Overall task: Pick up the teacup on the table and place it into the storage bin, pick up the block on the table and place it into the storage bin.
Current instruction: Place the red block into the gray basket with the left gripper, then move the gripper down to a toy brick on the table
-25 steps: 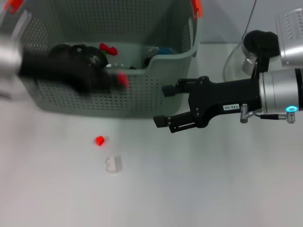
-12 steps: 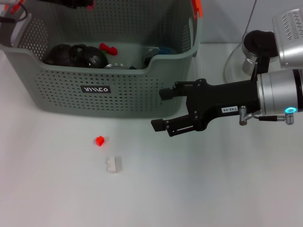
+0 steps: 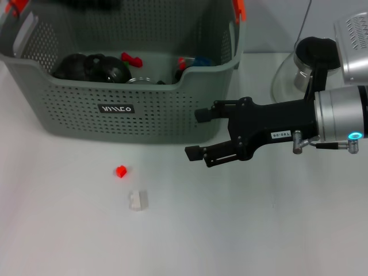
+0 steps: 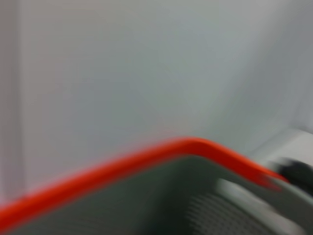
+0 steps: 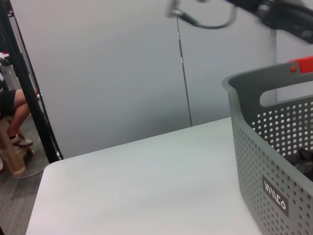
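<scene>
Storage bin (image 3: 123, 86) fills the upper left of the head view, standing on the white desk (image 3: 241, 230), and it holds several dark and red items. Below its front wall, in the lower left part, lie a small red block (image 3: 121, 171) and, just below it, a small clear piece (image 3: 137, 199) — both apart from the bin. At centre right the right pincer (image 3: 195, 133) hovers beside the bin with its fingers spread, grasping nothing. A glass carafe (image 3: 299, 69) stands at upper right.
</scene>
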Motion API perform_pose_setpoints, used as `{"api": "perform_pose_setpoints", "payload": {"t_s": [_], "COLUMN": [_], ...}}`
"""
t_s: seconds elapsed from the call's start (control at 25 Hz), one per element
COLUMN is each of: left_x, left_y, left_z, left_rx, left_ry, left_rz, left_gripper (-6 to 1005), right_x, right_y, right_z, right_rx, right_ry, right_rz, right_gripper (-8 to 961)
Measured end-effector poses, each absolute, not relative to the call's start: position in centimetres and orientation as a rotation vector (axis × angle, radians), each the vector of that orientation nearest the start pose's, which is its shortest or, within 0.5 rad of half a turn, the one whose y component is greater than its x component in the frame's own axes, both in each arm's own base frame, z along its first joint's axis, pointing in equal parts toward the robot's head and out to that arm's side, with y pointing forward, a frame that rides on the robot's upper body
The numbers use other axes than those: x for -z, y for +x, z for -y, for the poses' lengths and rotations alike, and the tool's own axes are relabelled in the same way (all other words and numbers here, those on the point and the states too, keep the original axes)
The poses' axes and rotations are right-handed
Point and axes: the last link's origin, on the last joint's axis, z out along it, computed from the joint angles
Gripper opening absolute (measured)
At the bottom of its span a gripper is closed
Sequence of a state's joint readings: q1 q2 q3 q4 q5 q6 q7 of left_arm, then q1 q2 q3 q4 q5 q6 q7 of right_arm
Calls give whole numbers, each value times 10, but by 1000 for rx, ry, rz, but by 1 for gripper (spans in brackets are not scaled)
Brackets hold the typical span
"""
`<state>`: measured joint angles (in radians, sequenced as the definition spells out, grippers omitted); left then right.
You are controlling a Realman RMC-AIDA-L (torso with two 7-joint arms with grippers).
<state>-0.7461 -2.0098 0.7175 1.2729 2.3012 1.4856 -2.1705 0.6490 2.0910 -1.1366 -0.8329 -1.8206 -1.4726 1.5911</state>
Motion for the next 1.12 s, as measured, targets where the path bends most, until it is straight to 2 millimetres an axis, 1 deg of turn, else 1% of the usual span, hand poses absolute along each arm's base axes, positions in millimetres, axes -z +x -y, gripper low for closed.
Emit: {"api": "perform_pose_setpoints", "payload": {"t_s": [0.08,0.2,0.32,0.36,0.44,0.52,0.6,0.72,0.76,0.84,0.88,1.12], "left_x": [-120,-102,-84,-76,-63,-46,-32,-7,-2,16,16,39], "left_y": [-153,-156,-164,-167,-173,-180,-186,-193,-194,-199,-199,-207], "left_z": [-390,-354,-328,-320,-312,-307,-307,-315,-316,-322,-322,-330], "left_rx": [291,192,108,76,21,-44,-108,-220,-245,-349,-349,-516], "left_ry": [-2559,-2722,-2852,-2895,-2954,-3001,-3014,-2996,-2992,-2968,-2968,-2917], "left_rz": [568,384,292,268,241,219,208,211,211,196,196,150], "left_gripper": [646,773,903,906,913,920,927,932,929,925,922,908], "right_x": [32,31,31,31,32,33,33,34,34,34,34,36], "right_y": [161,163,163,163,163,164,164,165,164,165,165,168], "right_z": [-356,-357,-357,-357,-356,-356,-355,-355,-355,-354,-354,-354], "right_rx": [-623,-624,-624,-624,-622,-622,-621,-621,-621,-622,-622,-621], "right_ry": [-2986,-2980,-2979,-2981,-2983,-2986,-2988,-2989,-2989,-2991,-2991,-2991], "right_rz": [-360,-366,-367,-369,-376,-384,-390,-394,-395,-404,-404,-423], "right_gripper": [930,930,931,931,931,931,930,930,930,930,930,931]}}
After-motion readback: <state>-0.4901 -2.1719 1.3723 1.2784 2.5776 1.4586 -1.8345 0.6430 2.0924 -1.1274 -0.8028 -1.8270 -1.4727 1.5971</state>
